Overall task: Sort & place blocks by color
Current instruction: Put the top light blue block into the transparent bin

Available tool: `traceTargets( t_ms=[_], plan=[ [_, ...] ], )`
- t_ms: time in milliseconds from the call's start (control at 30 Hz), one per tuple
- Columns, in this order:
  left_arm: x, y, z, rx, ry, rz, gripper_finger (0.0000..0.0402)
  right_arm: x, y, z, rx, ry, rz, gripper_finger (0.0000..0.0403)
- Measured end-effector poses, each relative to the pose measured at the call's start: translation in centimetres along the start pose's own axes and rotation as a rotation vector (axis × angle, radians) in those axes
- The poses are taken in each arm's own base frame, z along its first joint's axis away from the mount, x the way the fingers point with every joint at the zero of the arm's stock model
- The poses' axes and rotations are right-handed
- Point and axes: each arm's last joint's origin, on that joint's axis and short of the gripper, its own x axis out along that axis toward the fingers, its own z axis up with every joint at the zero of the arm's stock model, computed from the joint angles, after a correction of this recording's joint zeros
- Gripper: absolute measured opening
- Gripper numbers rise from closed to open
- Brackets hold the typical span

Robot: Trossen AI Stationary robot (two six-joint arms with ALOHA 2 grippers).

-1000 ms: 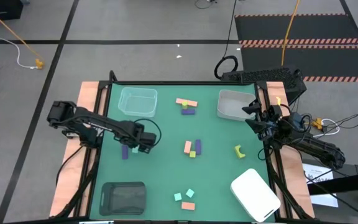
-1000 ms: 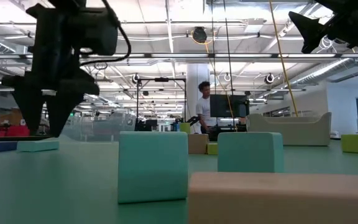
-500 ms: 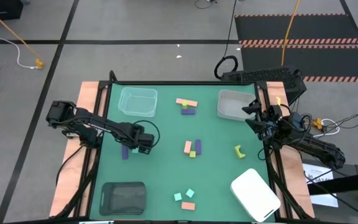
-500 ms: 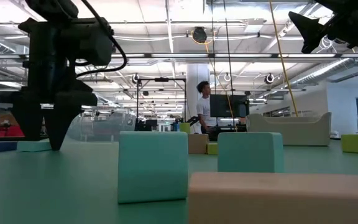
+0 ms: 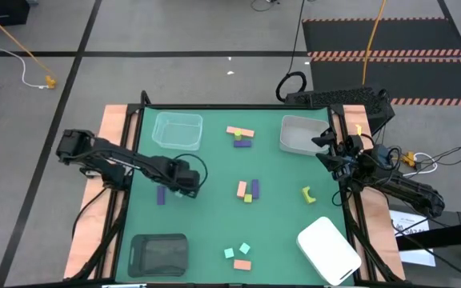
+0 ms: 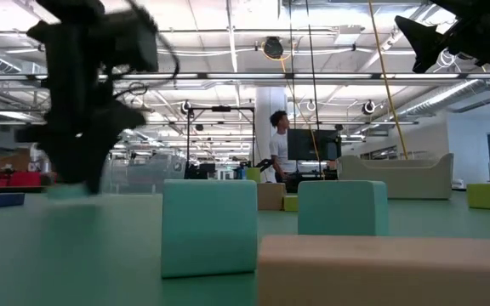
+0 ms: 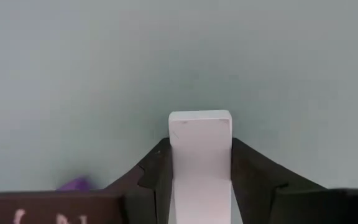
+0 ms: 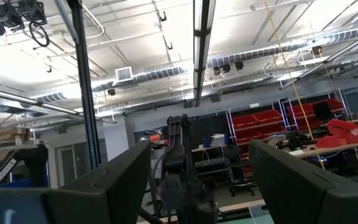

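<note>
— Step in hand?
— Picking up: pale teal block (image 7: 200,127) pinched tight in the left gripper (image 7: 200,146), low over the bench (image 5: 214,228), just beside a purple block (image 5: 161,194)
— Next?
— Probably lifting clear, then carrying across to whichever tray is meant for teal; calling for a steady grip
— Trays?
— Clear tray (image 5: 155,132), white tray (image 5: 298,136), dark tray (image 5: 159,254): seemingly nothing in any. Right gripper (image 5: 326,150) parked wide open at the bench's right edge, holding nothing

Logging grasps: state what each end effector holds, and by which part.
The left end effector is shut on a pale teal block, its fingers pressing the block's two long sides. The right end effector, at the table's right edge, is open and holds nothing.
</note>
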Motion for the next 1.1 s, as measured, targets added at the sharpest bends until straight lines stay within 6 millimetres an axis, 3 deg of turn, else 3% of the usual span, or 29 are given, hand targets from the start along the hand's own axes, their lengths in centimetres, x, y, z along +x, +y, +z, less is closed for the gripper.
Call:
traceTargets(
  t_ms=[167, 367, 600, 733, 933, 1100],
  plan=[
    [-3.7, -1.4, 2.2, 0.11, -0.217, -0.309, 0.0126, 0.0, 0.0, 0.0, 0.0, 0.0, 0.0, 0.0265],
    [-9.8, -2.4, 5.2, 0.212, -0.605, -0.735, 0.0126, 0.0, 0.0, 0.0, 0.0, 0.0, 0.0, 0.0265],
    [-15.1, -2.7, 6.5, 0.319, -0.995, -1.049, 0.0126, 0.0, 0.0, -0.1, 0.002, 0.006, -0.003, 0.0265],
    [-16.3, -2.8, 6.4, 0.379, -1.104, -1.128, 0.0126, 0.0, 0.0, -0.1, 0.003, 0.007, -0.003, 0.0265],
    [-16.4, -2.9, 6.3, 0.437, -1.148, -1.103, 0.0126, 0.0, 0.0, -0.1, -0.002, 0.006, -0.003, 0.0265],
    [-16.0, -2.9, 6.4, 0.462, -1.141, -1.06, 0.0126, 0.0, 0.0, 0.1, -0.205, -0.012, -0.003, 0.0265]
  ],
)
